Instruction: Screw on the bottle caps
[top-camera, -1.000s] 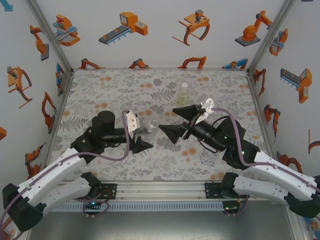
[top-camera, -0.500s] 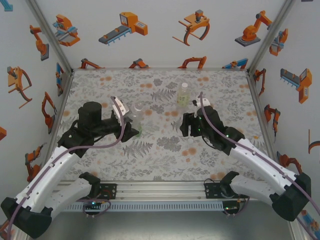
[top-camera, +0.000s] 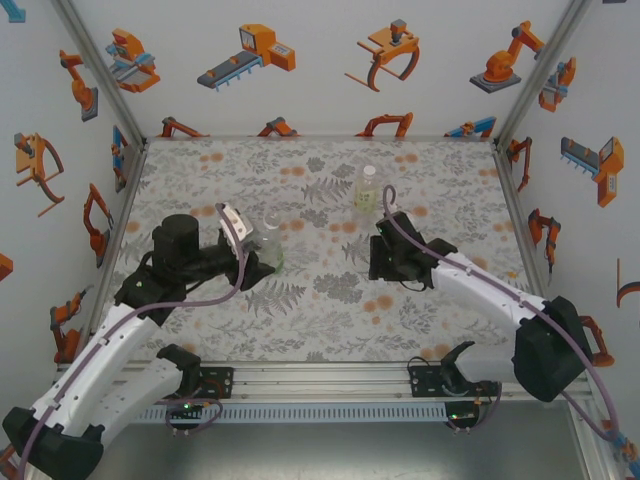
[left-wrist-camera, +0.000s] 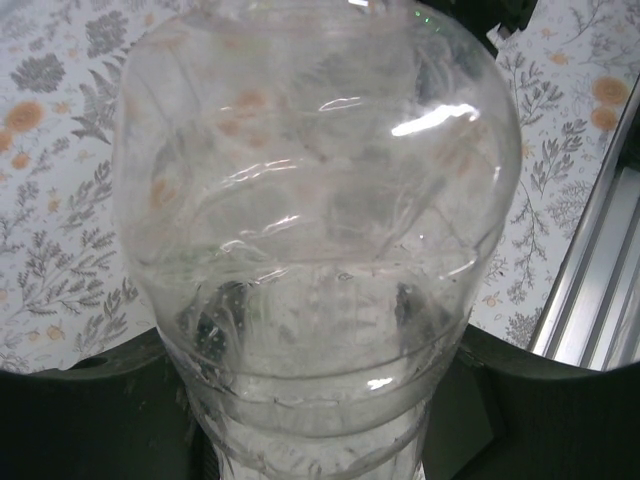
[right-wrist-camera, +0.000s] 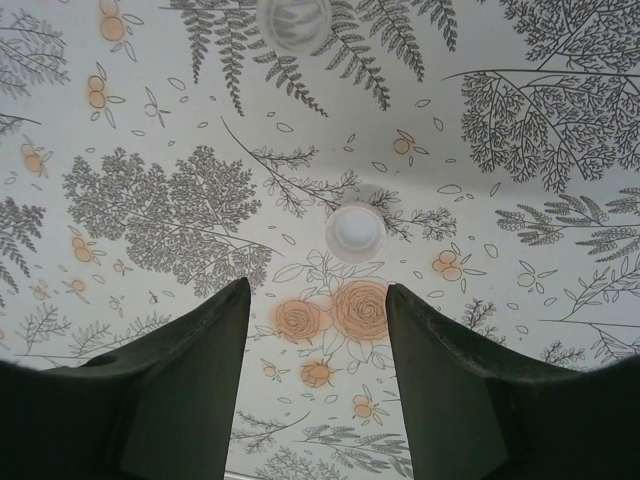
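Note:
My left gripper (top-camera: 257, 262) is shut on a clear bottle (top-camera: 270, 240), held left of the table's middle. In the left wrist view the bottle (left-wrist-camera: 315, 200) is very close, with my left gripper (left-wrist-camera: 310, 425) clamping its lower part between dark fingers (left-wrist-camera: 90, 420). My right gripper (top-camera: 385, 258) points down at the mat, right of centre. In the right wrist view it (right-wrist-camera: 318, 290) stands open with nothing between its fingers. A small white bottle cap (right-wrist-camera: 355, 232) lies on the mat just ahead of the fingertips. A pale yellow bottle (top-camera: 367, 188) stands upright further back.
A second round whitish thing (right-wrist-camera: 293, 18) lies at the top edge of the right wrist view; I cannot tell whether it is a cap. The flowered mat (top-camera: 200, 170) is walled on three sides. A metal rail (top-camera: 320, 378) runs along the near edge.
The grippers have parted from the middle. The left one drew the bottle leftward. The right one swung right, turned down toward the mat, and its jaws narrowed.

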